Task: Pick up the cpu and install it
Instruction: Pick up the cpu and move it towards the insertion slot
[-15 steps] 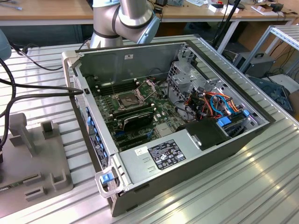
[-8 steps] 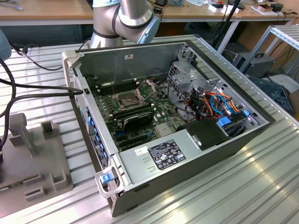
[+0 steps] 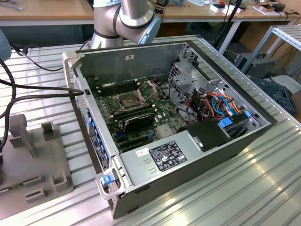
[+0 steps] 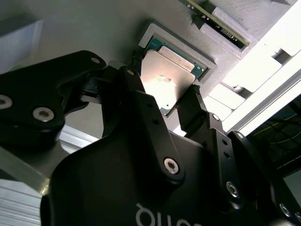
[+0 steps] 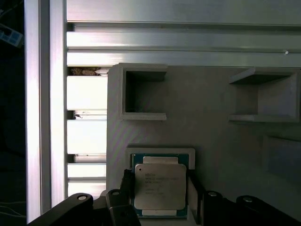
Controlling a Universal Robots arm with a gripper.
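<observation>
In the exterior view the arm (image 3: 127,16) stands at the far edge of the slatted table (image 3: 263,188). An open computer case (image 3: 188,155) lies mid-table, and a grey holder (image 3: 33,155) sits by the table's edge on the exterior view's left. In the second wrist view the gripper (image 4: 165,75) has its fingers (image 4: 141,99) closed on the cpu (image 4: 171,70), gripping it. In the first wrist view the cpu (image 5: 160,186) lies flat in a framed recess near one edge of the holder (image 5: 211,141).
</observation>
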